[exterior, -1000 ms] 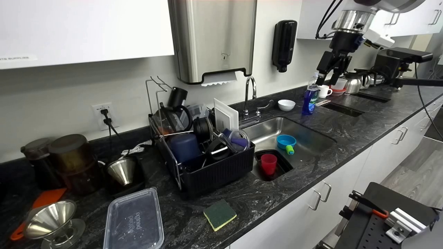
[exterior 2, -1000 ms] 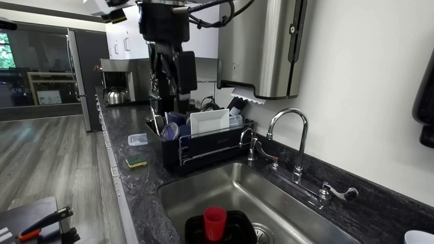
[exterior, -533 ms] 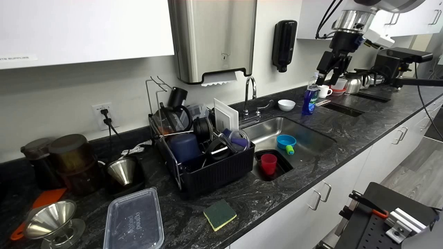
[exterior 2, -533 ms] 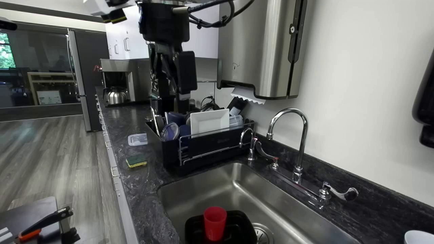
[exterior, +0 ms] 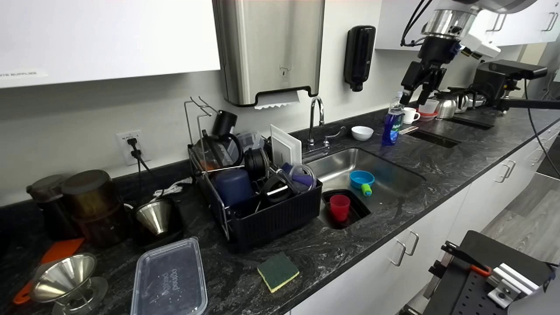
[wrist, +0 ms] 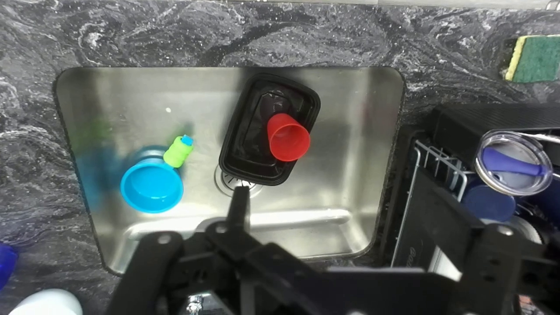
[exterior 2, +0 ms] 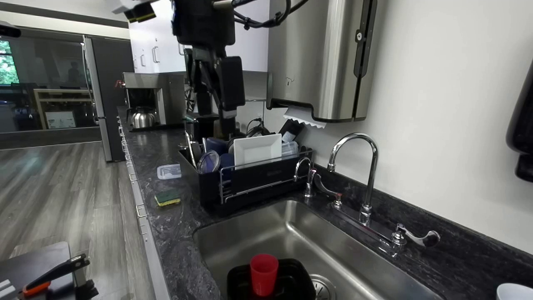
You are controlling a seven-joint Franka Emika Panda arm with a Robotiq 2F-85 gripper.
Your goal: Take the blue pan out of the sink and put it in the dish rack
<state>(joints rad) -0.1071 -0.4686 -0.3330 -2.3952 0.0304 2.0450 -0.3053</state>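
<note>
One blue pan (wrist: pixel 151 186) sits in the sink (wrist: pixel 341 183); above the sink hangs the gripper (exterior: pixel 414 99), jaws parted, holding nothing. Approach seems in hand; next likely calls for lowering onto the green handle (wrist: pixel 178 152), with the dish rack (exterior: pixel 275 223) beside the sink to follow.

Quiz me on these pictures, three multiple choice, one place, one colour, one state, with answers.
1. Where is the blue pan? A) on the counter B) in the sink C) in the dish rack
2. What colour is most of its handle? A) lime green B) red C) white
3. How does the gripper stand? A) shut, empty B) shut on the pan C) open, empty

1 B: the sink's walls surround it in the wrist view.
2 A: green with a blue tip.
3 C: in an exterior view its jaws stand apart, gripping nothing.
</note>
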